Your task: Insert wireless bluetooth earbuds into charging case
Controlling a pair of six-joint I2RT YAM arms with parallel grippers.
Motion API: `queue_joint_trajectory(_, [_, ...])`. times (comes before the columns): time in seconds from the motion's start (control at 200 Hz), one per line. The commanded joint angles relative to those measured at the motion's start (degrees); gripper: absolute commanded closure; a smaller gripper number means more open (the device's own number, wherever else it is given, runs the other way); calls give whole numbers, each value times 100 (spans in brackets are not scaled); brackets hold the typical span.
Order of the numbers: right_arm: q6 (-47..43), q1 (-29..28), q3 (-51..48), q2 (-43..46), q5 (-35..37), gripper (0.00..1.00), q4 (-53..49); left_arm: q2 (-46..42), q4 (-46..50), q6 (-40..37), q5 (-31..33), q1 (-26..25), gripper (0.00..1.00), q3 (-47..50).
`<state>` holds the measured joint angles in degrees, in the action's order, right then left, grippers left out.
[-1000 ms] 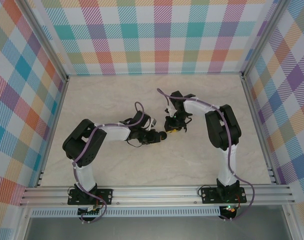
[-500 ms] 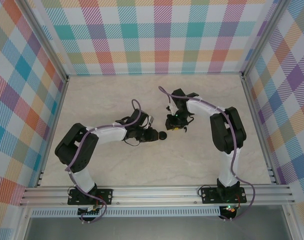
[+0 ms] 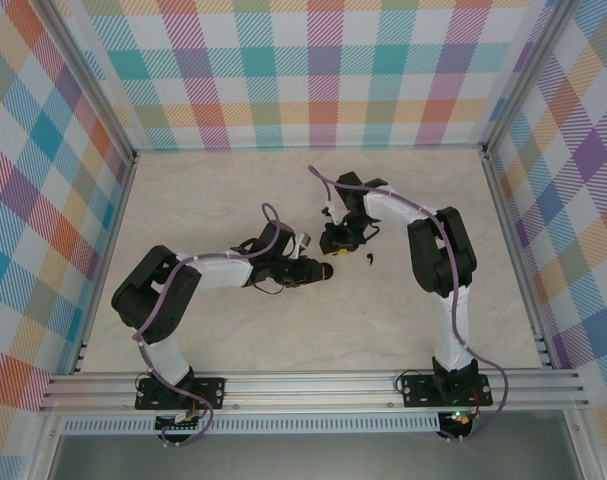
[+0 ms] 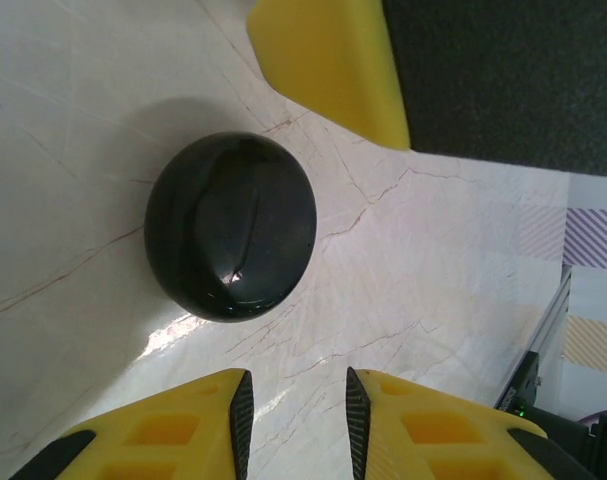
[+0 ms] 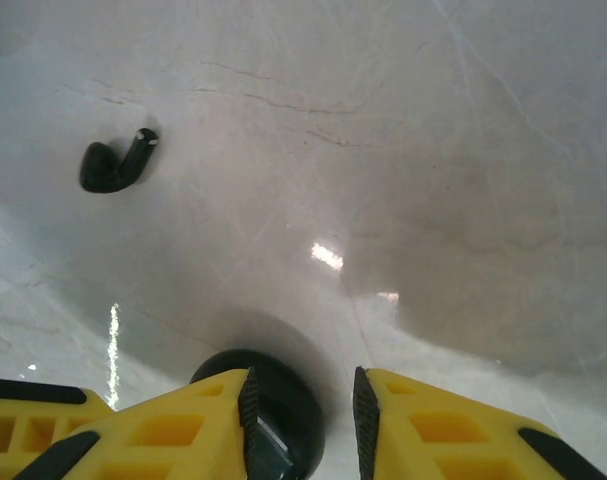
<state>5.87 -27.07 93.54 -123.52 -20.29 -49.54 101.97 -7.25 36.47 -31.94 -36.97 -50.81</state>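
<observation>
A glossy black round charging case [image 4: 230, 225] lies on the marble table just beyond my left gripper [image 4: 298, 385], which is slightly open with only bare table between its pads. From above, the case [image 3: 327, 271] sits at the tip of the left gripper [image 3: 316, 270]. One black earbud [image 5: 113, 165] lies loose on the table, to the right of my right gripper [image 3: 335, 243] in the top view, where the earbud [image 3: 369, 258] is a small dark comma. The right gripper [image 5: 301, 385] is slightly open. The black round case lies on the table below its left finger.
A yellow finger [image 4: 328, 65] of the right gripper hangs close above the case in the left wrist view. Checkered walls [image 3: 323, 70] close the back and both sides. An aluminium rail [image 3: 313, 385] runs along the near edge. Bare marble [image 3: 213, 190] spreads to the back left.
The right gripper has moved back and left, and a black earbud now lies on the table to its right. Both grippers have opened a little. The left gripper has hardly moved.
</observation>
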Motion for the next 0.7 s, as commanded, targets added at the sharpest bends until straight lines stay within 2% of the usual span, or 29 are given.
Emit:
queue_joint_trajectory(0.0, [-112, -49, 263, -199, 55, 67, -301, 191, -433, 205, -343, -46, 69, 16])
queue_joint_trajectory(0.295, [-174, -136, 254, -266, 284, 68, -460, 556, -618, 306, -371, -64, 73, -83])
queue_joint_trajectory(0.545, [-218, -154, -16, -37, 538, 67, -534, 427, 69, -23, 313, -63, 75, -179])
queue_joint_trajectory(0.695, [-205, -155, -124, 100, 636, 67, -557, 369, 253, -107, 494, -62, 76, -218])
